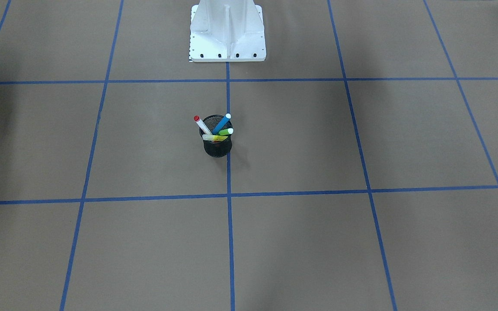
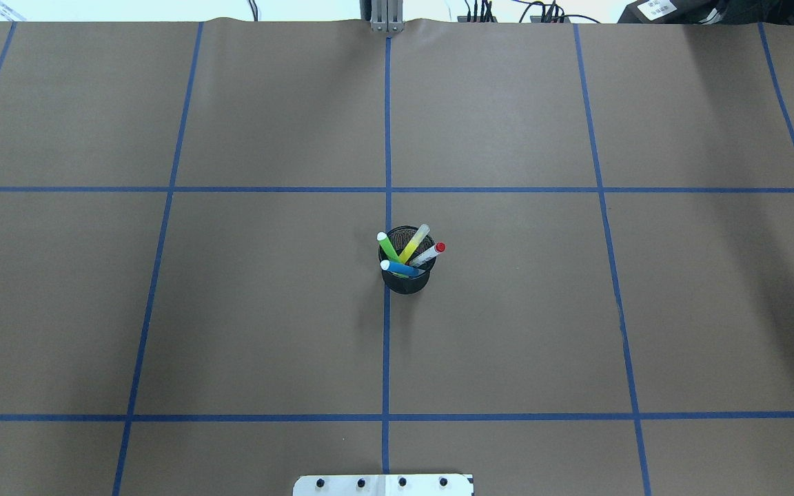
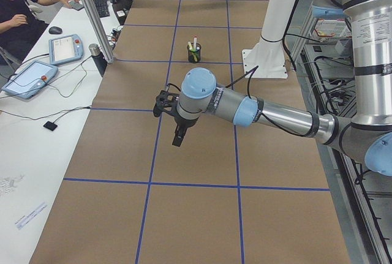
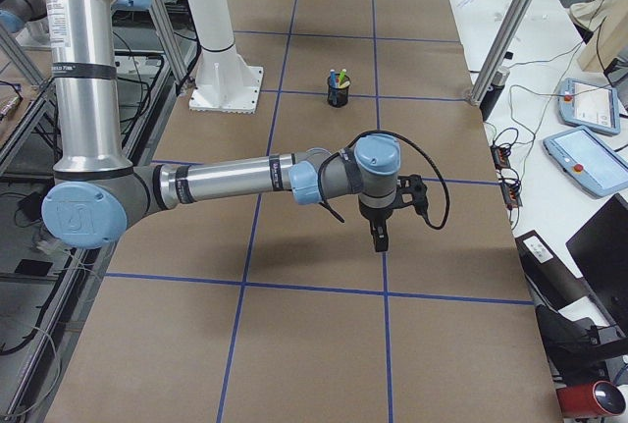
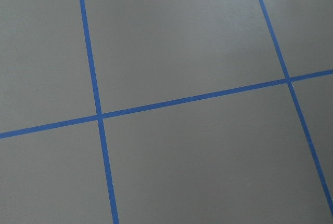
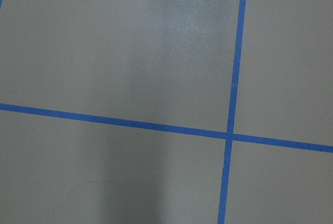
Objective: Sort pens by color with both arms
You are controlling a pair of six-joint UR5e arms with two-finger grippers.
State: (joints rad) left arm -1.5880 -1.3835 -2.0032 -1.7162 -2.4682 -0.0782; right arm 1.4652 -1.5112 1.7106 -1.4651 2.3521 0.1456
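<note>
A: All four pens stand in the black mesh cup [image 2: 405, 281], dead centre of the table [image 2: 231, 310], right on the blue tape line [image 2: 386, 344]. Nothing is sorted yet.

B: And both arms hang well away from it. The left tool [image 3: 177, 136] hovers over bare paper towards one end, the right tool [image 4: 379, 237] towards the other. Fingers together or apart? I can't tell for either. The side views are too small, and the wrist cameras show only tape and paper.

A: So where's the danger?

B: Look at the fan from overhead. The blue pen [image 2: 400, 268] leans left, the green pen [image 2: 389, 246] left and far, the yellow pen [image 2: 414, 242] far and right, the red-capped pen [image 2: 429, 255] right. Their lower ends crowd together inside the cup. Pull one out at a slant and I'd expect it to drag a neighbour, or lift the cup with it.

A: That cup looks light.

B: Exactly. A sideways nudge from a finger could tip it and scatter the lot. Second worry: one small target, two arms. If both reach in together, the wrists could clash above it.

A: And the pens themselves?

B: Slim, round and smooth. An off-centre pinch may let one slip, and once it's laid flat it may roll away from its group.
</note>
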